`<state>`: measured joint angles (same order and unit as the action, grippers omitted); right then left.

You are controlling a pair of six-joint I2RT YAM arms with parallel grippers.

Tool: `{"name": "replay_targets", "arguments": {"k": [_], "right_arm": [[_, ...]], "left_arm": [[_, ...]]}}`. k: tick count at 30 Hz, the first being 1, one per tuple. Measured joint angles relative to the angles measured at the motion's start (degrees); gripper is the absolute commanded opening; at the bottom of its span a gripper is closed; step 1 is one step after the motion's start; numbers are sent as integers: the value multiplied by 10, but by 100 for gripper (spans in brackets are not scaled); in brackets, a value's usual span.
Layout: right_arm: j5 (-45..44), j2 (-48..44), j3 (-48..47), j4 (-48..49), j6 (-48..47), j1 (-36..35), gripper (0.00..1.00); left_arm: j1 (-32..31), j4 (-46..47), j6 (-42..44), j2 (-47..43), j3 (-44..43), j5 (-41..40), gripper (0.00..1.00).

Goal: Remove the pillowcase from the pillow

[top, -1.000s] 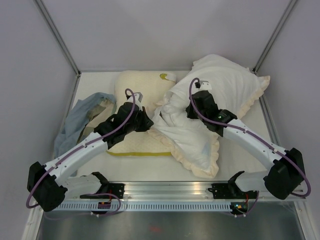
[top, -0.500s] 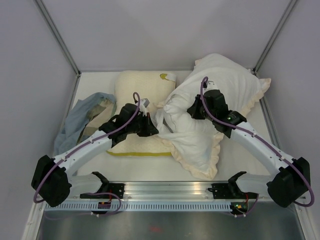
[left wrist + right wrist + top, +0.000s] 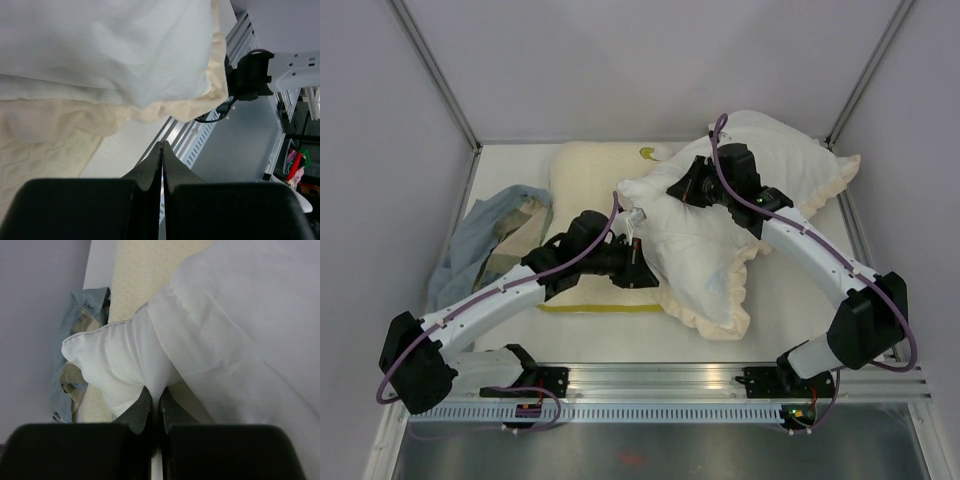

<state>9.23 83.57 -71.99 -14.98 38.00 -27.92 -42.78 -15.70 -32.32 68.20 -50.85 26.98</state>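
The pillowcase [image 3: 705, 265] shows only its cream face and ruffled frill [image 3: 720, 325]; no dark grey side is in view. It lies right of centre. The white pillow [image 3: 642, 200] pokes a piped corner out of the pillowcase's left opening, which is plain in the right wrist view [image 3: 112, 355]. My right gripper [image 3: 677, 190] is shut on the pillow's white cloth [image 3: 159, 389] just beside the pillowcase hem [image 3: 190, 335]. My left gripper [image 3: 642, 276] is shut and empty [image 3: 162, 144], beside the pillowcase's near left edge, below the frill [image 3: 170, 107].
A flatter cream-yellow textured pillow [image 3: 585, 175] lies under the left arm and partly under the pillowcase. A pale blue-grey and beige cloth [image 3: 485, 235] is bunched at the left wall. Grey walls close the back and sides. A metal rail [image 3: 650, 385] runs along the near edge.
My right gripper has moved back and to the left, drawing the white pillow corner out of the pillowcase. My left gripper has moved right and nearer, along the pillowcase's left edge.
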Motion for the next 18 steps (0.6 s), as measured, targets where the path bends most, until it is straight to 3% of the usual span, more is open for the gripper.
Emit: {"name": "replay_targets", "arguments": {"k": [2,3,4,5,8,12,18], "right_arm": [[4,19,-18,10,13,1,0],[5,26,-24,13,17,1,0],[6,30,-27,15,20,2,0],[6,32,-28,15,22,2,0],[3,32,-28,14,23,2,0],[0,14,4,31,23,2,0],[0,-2,23,41,25,5,0]], "left_arm": [[-16,0,1,0,0,4,6],[-21,-2,2,0,0,4,16],[-24,-5,5,0,0,2,27],[-26,-8,9,0,-1,-2,48],[-26,-37,14,-13,-4,-52,80],[-26,-79,9,-63,-22,-132,98],[-53,-41,-12,-46,-57,-130,100]]}}
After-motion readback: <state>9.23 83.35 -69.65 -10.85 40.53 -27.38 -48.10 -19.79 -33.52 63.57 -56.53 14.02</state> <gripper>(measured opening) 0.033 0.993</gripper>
